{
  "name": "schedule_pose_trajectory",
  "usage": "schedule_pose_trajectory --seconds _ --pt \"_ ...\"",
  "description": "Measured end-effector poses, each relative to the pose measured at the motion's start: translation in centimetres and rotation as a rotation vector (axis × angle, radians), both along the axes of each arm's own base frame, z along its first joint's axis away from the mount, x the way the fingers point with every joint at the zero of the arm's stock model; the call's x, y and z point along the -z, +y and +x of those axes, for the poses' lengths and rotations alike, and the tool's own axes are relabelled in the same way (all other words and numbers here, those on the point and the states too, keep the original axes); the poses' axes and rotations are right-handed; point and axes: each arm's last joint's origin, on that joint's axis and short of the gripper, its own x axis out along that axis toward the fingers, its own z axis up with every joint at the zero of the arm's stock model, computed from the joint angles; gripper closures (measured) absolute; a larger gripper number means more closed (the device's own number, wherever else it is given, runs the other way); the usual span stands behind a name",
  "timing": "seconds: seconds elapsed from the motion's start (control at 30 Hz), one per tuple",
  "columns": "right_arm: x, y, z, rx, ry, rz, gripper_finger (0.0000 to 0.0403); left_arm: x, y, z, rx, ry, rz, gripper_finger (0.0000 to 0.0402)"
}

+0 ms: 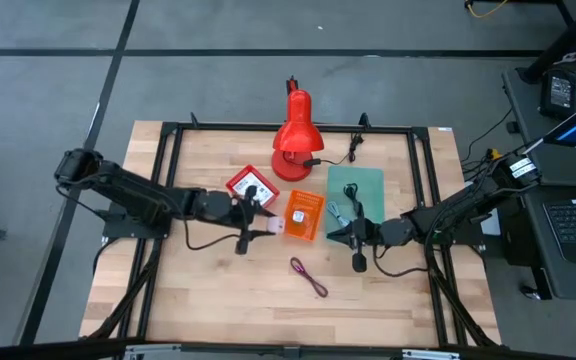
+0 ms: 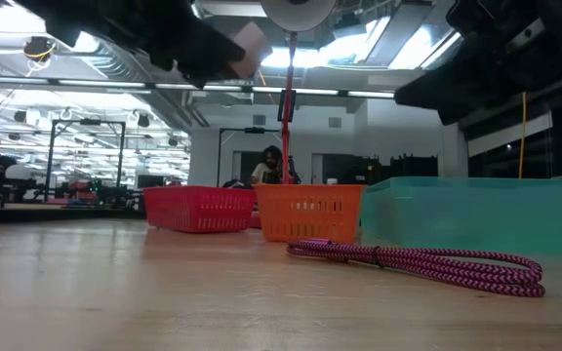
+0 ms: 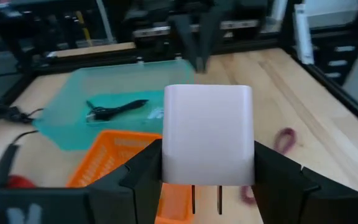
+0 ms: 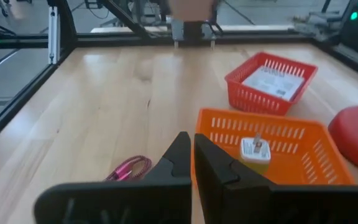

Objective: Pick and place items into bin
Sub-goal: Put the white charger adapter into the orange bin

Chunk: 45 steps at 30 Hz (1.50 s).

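My left gripper is shut on a pale pink-white cube with two thin prongs on its underside, held above the table beside the left edge of the orange basket. My right gripper is shut and empty, by the near left corner of the teal bin. The bin holds a black cable and a small piece. A maroon cord loop lies on the table nearer the front. The orange basket holds a small white block. The red basket holds a white printed card. My left gripper pinches the cube by two opposite side faces between its two fingers. The fingers come roughly level from the table's left side. The cube is lifted clear of the table and sits straight in the hold; it also shows in the low view.
A red desk lamp stands at the far middle, its black cord trailing right. A black metal frame edges the wooden table. Bare wood lies at the front left and around the maroon cord.
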Motion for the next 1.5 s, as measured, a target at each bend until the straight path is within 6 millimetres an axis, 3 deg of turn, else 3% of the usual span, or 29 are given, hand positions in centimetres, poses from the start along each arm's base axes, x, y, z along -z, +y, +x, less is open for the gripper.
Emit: schedule_pose_trajectory --seconds 0.33,0.83,1.13,1.27,1.5 --pt "-0.6 0.0 0.2 -0.007 -0.062 -0.023 0.0399 1.5 1.4 1.2 -0.08 0.032 -0.017 0.0208" --pt "-0.8 -1.2 0.6 0.042 -0.075 -0.04 0.0398 3.6 6.0 7.7 -0.186 0.138 0.058 0.0208" --pt "-0.6 -1.4 0.6 0.051 -0.052 -0.051 0.0399 4.0 7.5 10.8 -0.194 0.299 0.104 0.0208" --pt "-0.3 -1.5 0.6 0.052 -0.023 -0.051 0.0399 4.0 7.8 11.7 -0.199 0.291 0.11 0.0208" --pt "0.1 -1.5 0.5 0.063 0.007 -0.021 0.0399 5.6 8.6 11.9 -0.222 0.341 0.109 0.0207"
